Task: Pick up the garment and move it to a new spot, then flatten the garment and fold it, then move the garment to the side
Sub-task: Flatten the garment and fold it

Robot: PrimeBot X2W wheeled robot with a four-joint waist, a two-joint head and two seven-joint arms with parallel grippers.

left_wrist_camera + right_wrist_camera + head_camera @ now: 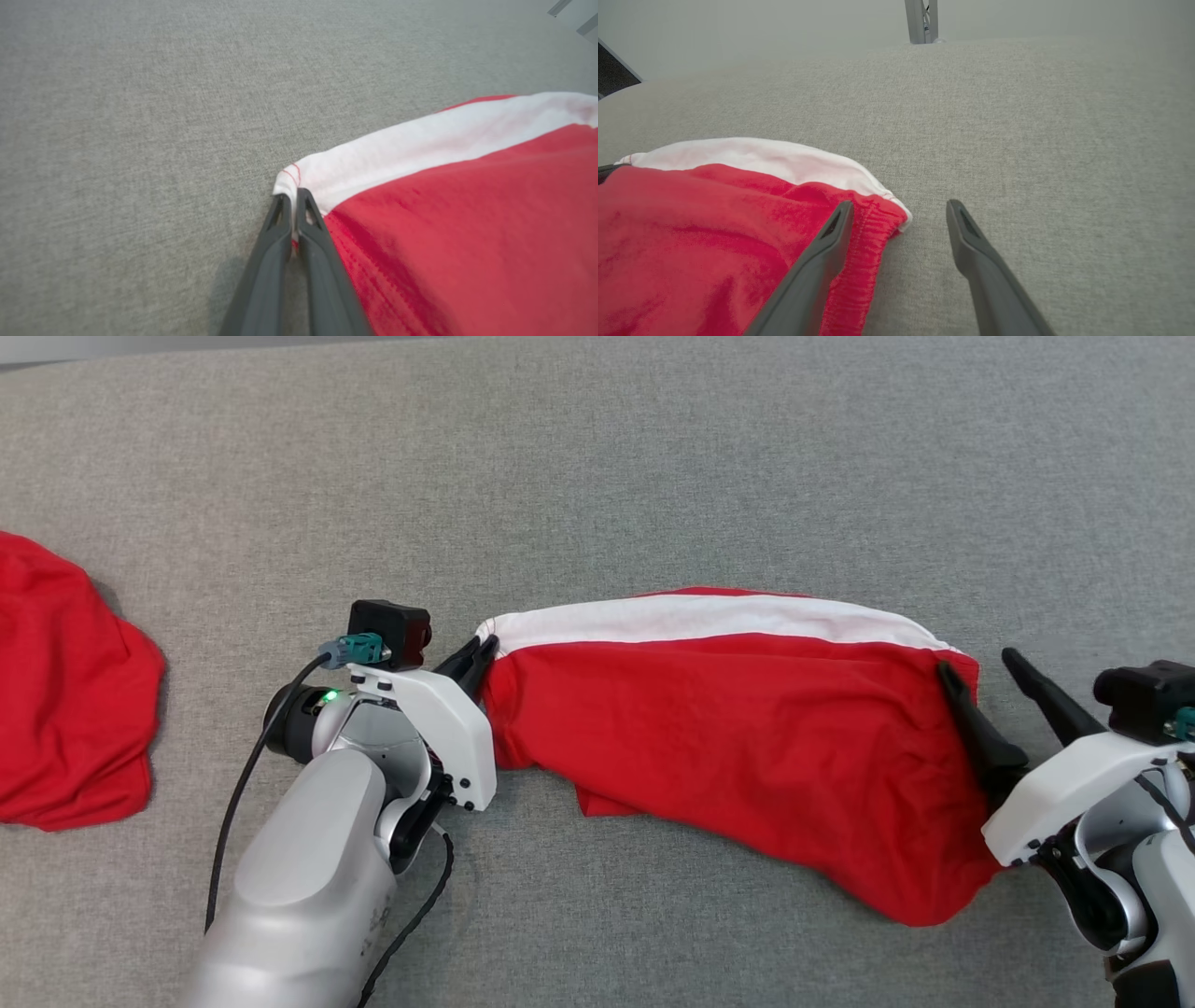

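Note:
A red garment (738,728) with a white band along its far edge lies spread across the grey cloth surface. My left gripper (482,651) is shut on the garment's left corner, where white band meets red cloth (292,179); its two fingers (280,219) press together on the hem. My right gripper (980,674) stands open at the garment's right corner (887,205). One finger (838,224) lies over the red hem and the other rests on bare surface beside it.
A second red cloth (65,700) lies bunched at the left edge of the grey surface (597,476). A metal post (920,21) stands beyond the far edge in the right wrist view. A black cable (233,803) trails from my left wrist.

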